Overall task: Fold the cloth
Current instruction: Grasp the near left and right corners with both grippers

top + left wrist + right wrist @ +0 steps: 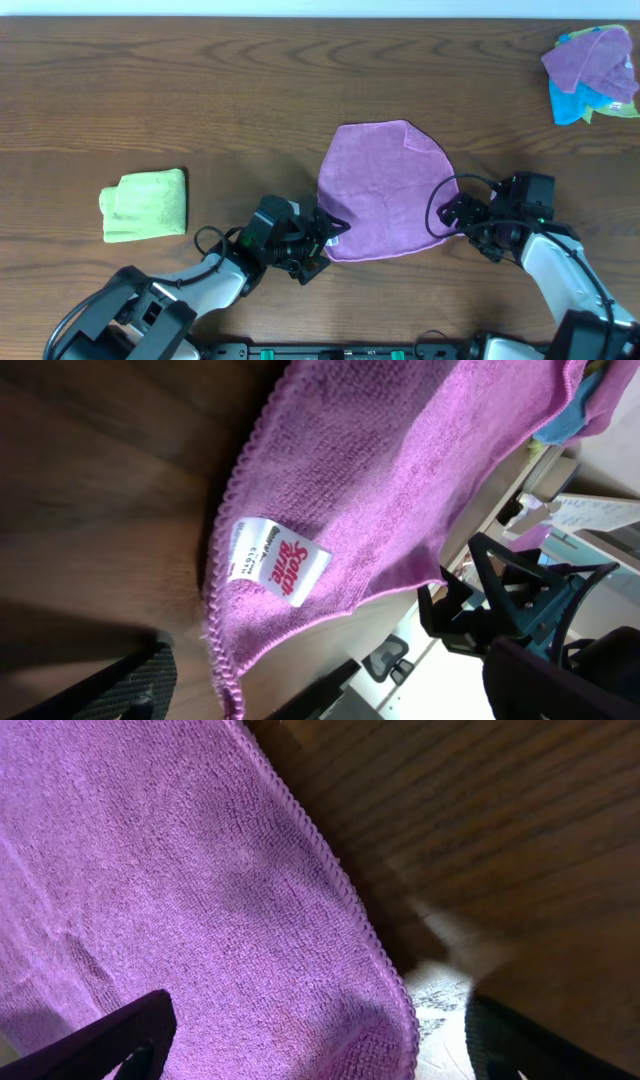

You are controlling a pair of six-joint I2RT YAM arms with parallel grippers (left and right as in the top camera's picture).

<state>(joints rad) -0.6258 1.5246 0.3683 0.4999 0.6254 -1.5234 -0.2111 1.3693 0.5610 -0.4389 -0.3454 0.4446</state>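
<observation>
**Cloth (385, 190) spread on the table (200, 90), one gripper at each near corner.**
The purple cloth lies flat, right of the table's centre, with a small flap turned in at its far edge. The left gripper (328, 238) sits at the near-left corner, where a white label (280, 560) is sewn to the hem. Its jaws stand wide apart, the corner lies loose between them, and nothing is pinched. The right gripper (452, 212) sits at the near-right edge. Its jaws are also spread wide, with the stitched hem running between them. A folded green cloth (145, 205) rests well apart to the left. A pile (592, 72) of purple and blue cloths occupies the far right corner.
</observation>
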